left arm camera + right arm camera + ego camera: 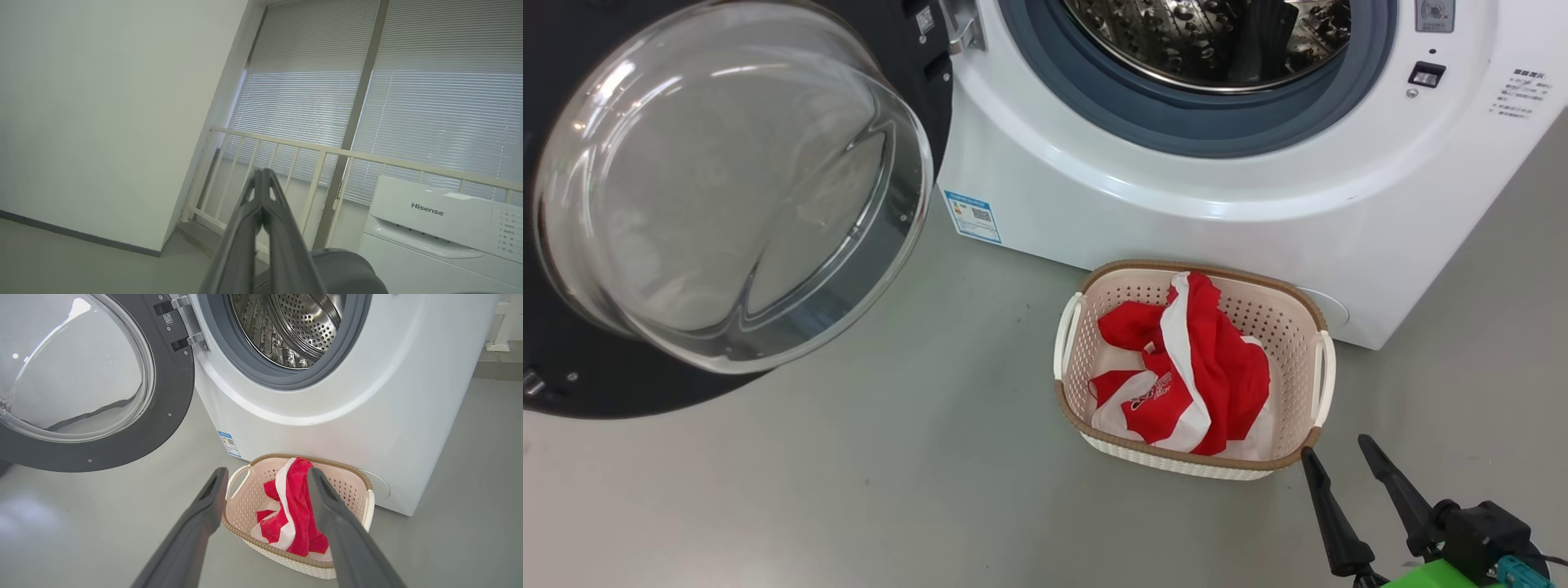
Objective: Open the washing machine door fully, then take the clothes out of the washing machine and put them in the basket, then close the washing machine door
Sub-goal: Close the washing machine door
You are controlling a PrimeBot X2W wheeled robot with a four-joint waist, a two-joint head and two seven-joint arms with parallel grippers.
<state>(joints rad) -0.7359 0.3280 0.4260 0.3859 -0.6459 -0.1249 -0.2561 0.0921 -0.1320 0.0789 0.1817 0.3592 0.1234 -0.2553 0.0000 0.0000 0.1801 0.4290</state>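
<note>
Status: the clothes (1201, 367), red and white, lie heaped inside the basket (1176, 467). The basket sits on the floor (890, 490), right against the front of the washing machine (1176, 220).
Drum (1201, 41): the visible part looks empty, but its top is cut off, so I cannot confirm it.
The washing machine door (727, 192) is swung wide open. Its hinge is at the edge nearest the machine and its free edge is far out to the left.
Right tool (1336, 445): released, fingers spread, holding nothing, just beside the basket's near right corner. The door lies well to its left, beyond the basket.
Left tool (262, 171): clenched on nothing, aimed upward at the wall and blinds.
Judgement: only closing the door remains. That needs a push on the free left edge, swinging it rightward toward the opening. The left arm is probably the nearer one.
</note>
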